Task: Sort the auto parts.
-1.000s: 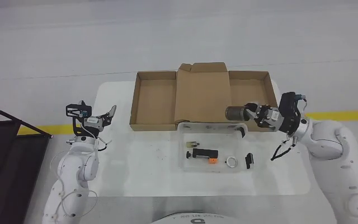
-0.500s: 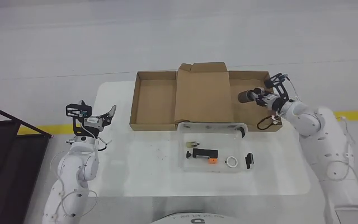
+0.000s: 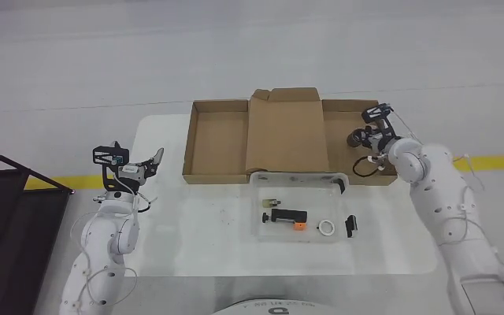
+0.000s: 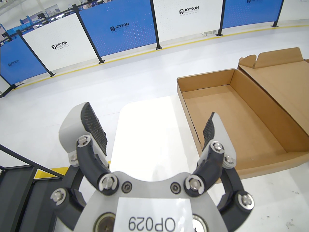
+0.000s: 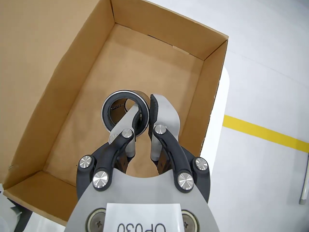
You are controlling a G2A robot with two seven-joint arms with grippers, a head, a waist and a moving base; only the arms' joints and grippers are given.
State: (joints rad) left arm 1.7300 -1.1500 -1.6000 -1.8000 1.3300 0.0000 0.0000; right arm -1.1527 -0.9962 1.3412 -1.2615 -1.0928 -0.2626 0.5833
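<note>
My right gripper is shut on a dark ring-shaped bearing, one finger inside its bore and one outside. It holds the bearing above the floor of the right compartment of the cardboard box. A clear tray at the table's middle holds a small metal part, a black and orange part, a white ring and a black clip. My left gripper stands open and empty at the table's left edge, beside the box's left compartment.
The box's lid flap lies over its middle section. A black rack stands off the table's left side. White table surface lies bare left of the tray. A yellow floor line runs past the table.
My right arm has carried the bearing from in front of the box's near wall, back and right, over the right compartment. The left arm has not moved.
</note>
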